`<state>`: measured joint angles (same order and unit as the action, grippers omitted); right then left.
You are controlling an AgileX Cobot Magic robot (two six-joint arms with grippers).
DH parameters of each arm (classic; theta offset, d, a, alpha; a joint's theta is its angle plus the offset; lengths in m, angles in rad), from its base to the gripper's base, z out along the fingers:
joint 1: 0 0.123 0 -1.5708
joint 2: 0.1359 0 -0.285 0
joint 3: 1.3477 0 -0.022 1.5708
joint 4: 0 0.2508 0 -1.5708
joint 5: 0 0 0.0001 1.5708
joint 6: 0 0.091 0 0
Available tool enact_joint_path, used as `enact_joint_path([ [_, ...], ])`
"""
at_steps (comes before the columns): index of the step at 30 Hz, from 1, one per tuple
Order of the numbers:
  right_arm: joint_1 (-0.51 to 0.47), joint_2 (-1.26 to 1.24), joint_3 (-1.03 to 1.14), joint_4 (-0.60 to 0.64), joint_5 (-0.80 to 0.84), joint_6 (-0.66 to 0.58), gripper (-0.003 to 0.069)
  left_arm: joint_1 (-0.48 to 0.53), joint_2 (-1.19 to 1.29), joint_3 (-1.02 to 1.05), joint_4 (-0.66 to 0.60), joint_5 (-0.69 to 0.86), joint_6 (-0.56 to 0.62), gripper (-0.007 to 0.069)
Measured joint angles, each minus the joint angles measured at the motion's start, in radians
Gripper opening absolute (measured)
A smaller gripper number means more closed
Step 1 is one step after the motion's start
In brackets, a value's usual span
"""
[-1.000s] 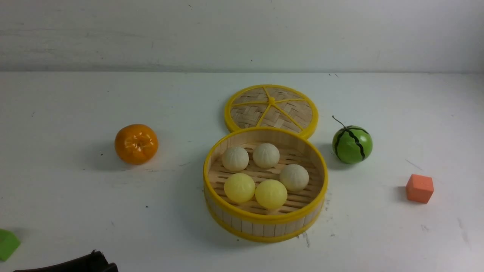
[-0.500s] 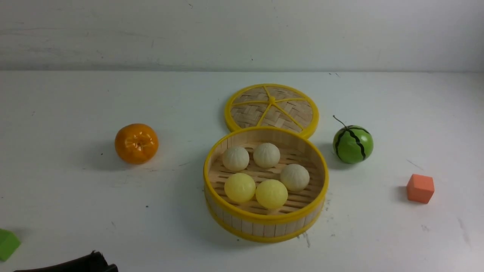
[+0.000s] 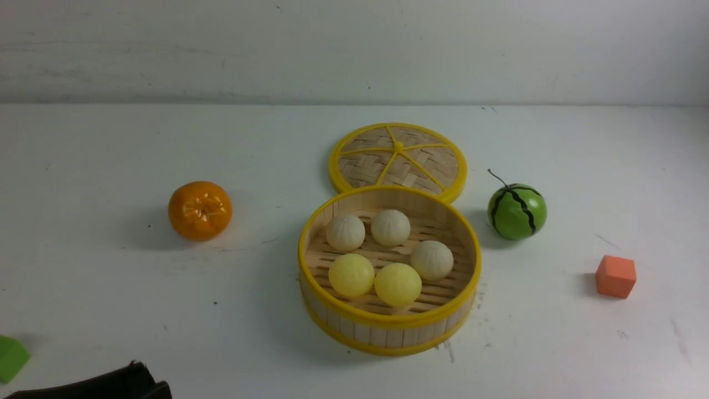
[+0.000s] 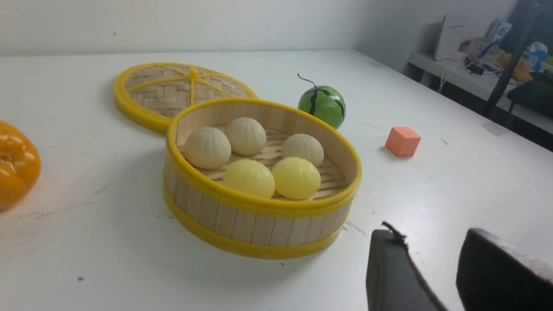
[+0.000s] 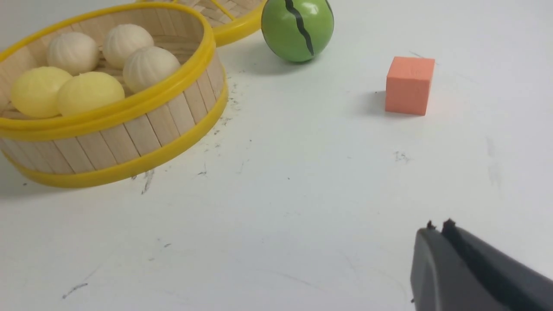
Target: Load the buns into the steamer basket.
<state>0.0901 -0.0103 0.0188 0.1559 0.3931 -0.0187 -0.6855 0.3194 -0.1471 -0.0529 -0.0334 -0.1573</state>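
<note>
**All Five Buns Are In The Basket**

Nothing on the tabletop (image 3: 111, 138) has moved since the earlier pictures. Only the dark bit of the left arm at the low edge of the front view has shifted a little.

All five buns (image 3: 390, 228) sit inside the basket (image 3: 388, 327). Three are white and two are yellow. The two yellow ones touch each other at the near side. The white ones sit behind them and to the right. No bun is left out on the tabletop in any view.

The lid (image 3: 397, 160) lies flat just behind the basket. Its edge is tucked close to the basket rim. An orange (image 3: 199, 210) sits well off to the left. A green melon ball (image 3: 517, 211) sits near the basket on the right, and a small orange cube (image 3: 615, 276) lies farther right. A green block (image 3: 11, 357) peeks in at the left edge.

The left end effector (image 4: 432, 272) is open, with a clear gap between its two dark fingers, and it holds nothing. It hangs near the basket, not touching it. The right end effector (image 5: 440, 233) is closed and empty, low over bare tabletop, away from the basket.

I think the job is done. Nothing is left to pick up, unless the arms go back to rest.
</note>
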Motion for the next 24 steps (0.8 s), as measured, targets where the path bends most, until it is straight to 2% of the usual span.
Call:
enact_joint_path([
  [2, 0.000, 0.000, 0.000, 0.000, 0.000, 0.000, 0.0007, 0.029, -0.009, 0.000, -0.004, -0.013, 0.004, 0.0227],
  [4, 0.000, 0.000, 0.000, 0.000, 0.000, 0.000, 0.0011, 0.144, -0.048, 0.000, -0.031, -0.011, 0.003, 0.0227],
  [5, 0.000, 0.000, 0.000, 0.000, 0.000, 0.000, 0.0011, 0.155, -0.058, 0.000, -0.036, -0.008, 0.003, 0.0226],
  [6, 0.000, 0.000, 0.000, 0.000, 0.000, 0.000, 0.0012, 0.216, -0.078, 0.000, -0.045, 0.010, -0.001, 0.0221],
  [8, 0.000, 0.000, 0.000, 0.000, 0.000, 0.000, 0.0015, 0.382, -0.160, 0.000, -0.061, 0.104, -0.015, 0.0171],
  [10, 0.000, 0.000, 0.000, 0.000, 0.000, 0.000, 0.0016, 0.462, -0.194, 0.000, -0.061, 0.167, -0.018, 0.0137],
  [13, 0.000, 0.000, 0.000, 0.000, 0.000, 0.000, 0.0021, 0.584, -0.273, 0.035, -0.064, 0.276, -0.018, 0.0024],
  [15, 0.000, 0.000, 0.000, 0.000, 0.000, 0.000, 0.0022, 0.623, -0.313, 0.093, -0.064, 0.317, -0.018, -0.0013],
  [19, 0.000, -0.001, 0.000, 0.000, 0.000, -0.001, 0.0022, 0.632, -0.329, 0.174, -0.076, 0.397, -0.020, -0.0013],
  [24, 0.000, -0.001, 0.000, 0.000, 0.000, -0.001, 0.0029, 0.632, -0.329, 0.178, -0.086, 0.413, -0.023, -0.0013],
])
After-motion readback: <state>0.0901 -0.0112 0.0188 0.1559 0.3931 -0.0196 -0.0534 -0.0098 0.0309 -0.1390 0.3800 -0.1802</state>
